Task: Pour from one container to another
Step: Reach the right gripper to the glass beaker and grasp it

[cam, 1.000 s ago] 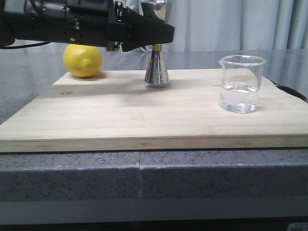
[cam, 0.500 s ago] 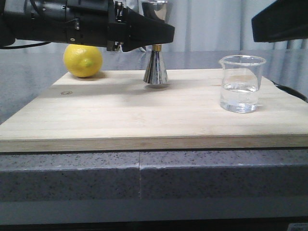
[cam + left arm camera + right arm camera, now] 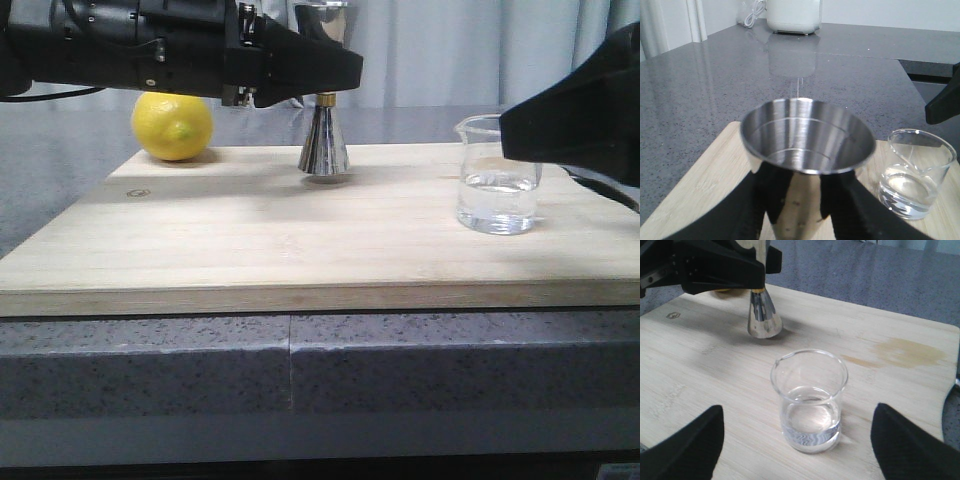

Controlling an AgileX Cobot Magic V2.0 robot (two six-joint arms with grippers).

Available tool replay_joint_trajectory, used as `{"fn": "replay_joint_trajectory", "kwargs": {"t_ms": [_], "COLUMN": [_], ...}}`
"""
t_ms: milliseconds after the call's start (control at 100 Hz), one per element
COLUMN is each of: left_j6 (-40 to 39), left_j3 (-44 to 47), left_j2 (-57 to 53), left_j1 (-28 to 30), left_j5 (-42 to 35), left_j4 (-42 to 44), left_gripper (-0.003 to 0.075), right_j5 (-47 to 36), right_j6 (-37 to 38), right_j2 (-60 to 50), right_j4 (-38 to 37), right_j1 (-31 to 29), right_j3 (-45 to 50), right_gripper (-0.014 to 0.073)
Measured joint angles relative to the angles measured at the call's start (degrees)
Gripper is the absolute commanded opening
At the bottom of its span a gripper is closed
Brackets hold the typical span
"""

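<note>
The steel hourglass jigger [image 3: 325, 145] stands at the back middle of the wooden board [image 3: 250, 240], its gold band just under the black left arm. My left gripper [image 3: 322, 80] is shut on the jigger [image 3: 807, 137], one black finger on each side below its empty upper cup. The clear glass beaker [image 3: 495, 195], about a third full of clear liquid, stands on the board's right side. My right gripper [image 3: 797, 412] is open, its fingers wide apart on either side of the beaker [image 3: 810, 400] without touching it. In the front view the right gripper [image 3: 570, 125] hides the beaker's upper right rim.
A yellow lemon [image 3: 172, 125] lies at the board's back left corner, behind the left arm. A brownish stain [image 3: 910, 352] marks the board beyond the beaker. The board rests on a grey speckled counter [image 3: 400, 360], with a white appliance [image 3: 792, 15] far behind.
The right gripper has come into the front view from the upper right and lowered toward the beaker, now covering its upper right. The left arm and jigger have barely moved.
</note>
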Motion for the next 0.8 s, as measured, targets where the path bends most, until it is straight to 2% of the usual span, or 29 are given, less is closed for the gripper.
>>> {"fn": "replay_joint_trajectory", "kwargs": {"t_ms": [800], "left_j6": [0.0], "left_j3": [0.0], "left_j2": [0.0], "left_j1": [0.0], "left_j5": [0.0], "left_j4": [0.0], "left_gripper": [0.026], "right_j5": [0.0], "right_j6": [1.1], "right_j2": [0.0], "right_j4": [0.0], "right_j1": [0.0], "right_j3": [0.0], "right_gripper": [0.0547]}}
